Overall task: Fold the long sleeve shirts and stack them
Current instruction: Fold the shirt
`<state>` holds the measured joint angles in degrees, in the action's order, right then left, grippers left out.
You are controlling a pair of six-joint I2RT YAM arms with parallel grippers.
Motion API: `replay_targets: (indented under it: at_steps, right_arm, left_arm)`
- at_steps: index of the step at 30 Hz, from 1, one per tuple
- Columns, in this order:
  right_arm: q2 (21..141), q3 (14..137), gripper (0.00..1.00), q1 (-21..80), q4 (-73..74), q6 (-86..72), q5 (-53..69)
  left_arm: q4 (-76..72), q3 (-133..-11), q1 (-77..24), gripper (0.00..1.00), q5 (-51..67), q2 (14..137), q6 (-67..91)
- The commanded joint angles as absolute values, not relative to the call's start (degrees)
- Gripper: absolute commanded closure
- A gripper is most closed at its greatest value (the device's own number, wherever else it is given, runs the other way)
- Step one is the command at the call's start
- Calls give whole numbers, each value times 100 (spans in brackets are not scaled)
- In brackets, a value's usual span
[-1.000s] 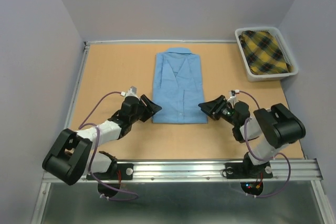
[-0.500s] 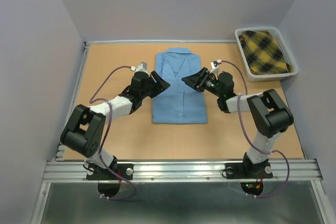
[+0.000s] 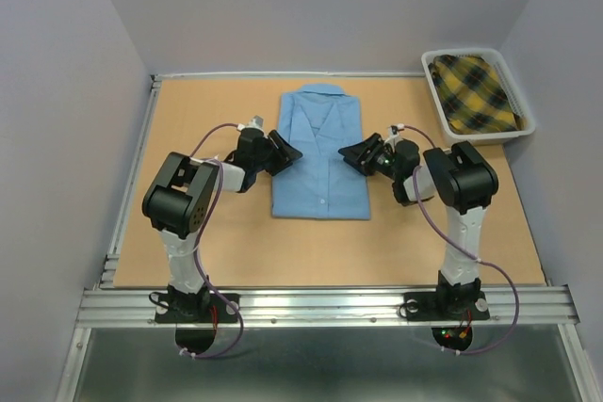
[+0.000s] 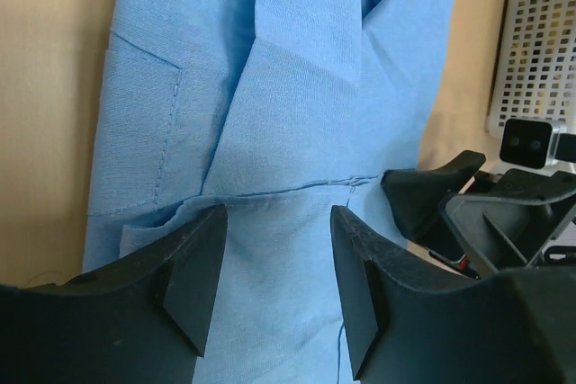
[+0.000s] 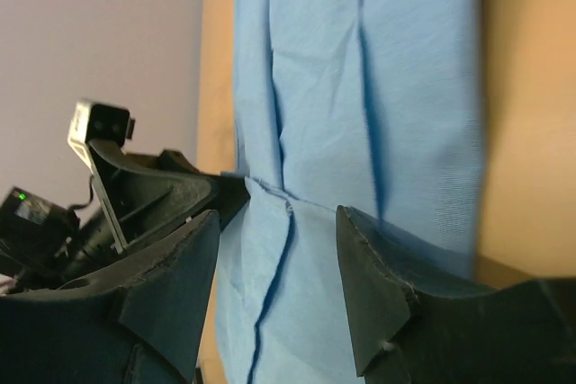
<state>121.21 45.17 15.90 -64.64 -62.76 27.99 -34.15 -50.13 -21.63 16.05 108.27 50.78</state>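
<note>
**A:** What is seen from above?

**B:** A light blue shirt (image 3: pixel 320 162) is laid flat in the middle of the surface (image 3: pixel 217 233). It is folded into a narrow rectangle, with the collar at the far end. The left end effector (image 3: pixel 285 152) is held at its left edge and the right end effector (image 3: pixel 351 152) at its right edge. A white basket (image 3: pixel 479 138) filled with yellow plaid cloth (image 3: pixel 476 91) is set at the far right corner.

**A:** And from the left wrist?

**B:** The left end effector (image 4: pixel 277 222) is shown with jaws parted over the light blue shirt (image 4: pixel 297 114). The right end effector (image 4: pixel 432 200) is seen opposite.

**A:** The right wrist?

**B:** The right end effector (image 5: pixel 277 218) is likewise spread, with nothing gripped. Whether the cloth is touched cannot be told.
</note>
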Motion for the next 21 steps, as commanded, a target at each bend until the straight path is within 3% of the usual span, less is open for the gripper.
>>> replay_targets:
  at_steps: [1,7,17,21]
  right_arm:
    - [12208,4149,40,1134,-6961,-6240,2645]
    - [11708,3885,40,844,-6943,-6170,2768]
    - [10004,3534,39,975,-6487,-6477,3189]
    - [9703,3331,39,1458,-6416,-6539,3226]
  left_arm:
    - [-3612,-4738,-2101,38,1679,11013,5132]
    - [-3850,-4553,-2048,39,1846,10794,5247]
    - [-3481,-4158,-2109,34,1732,8843,5273]
    - [-3472,-3579,-2258,34,1705,8254,5396]
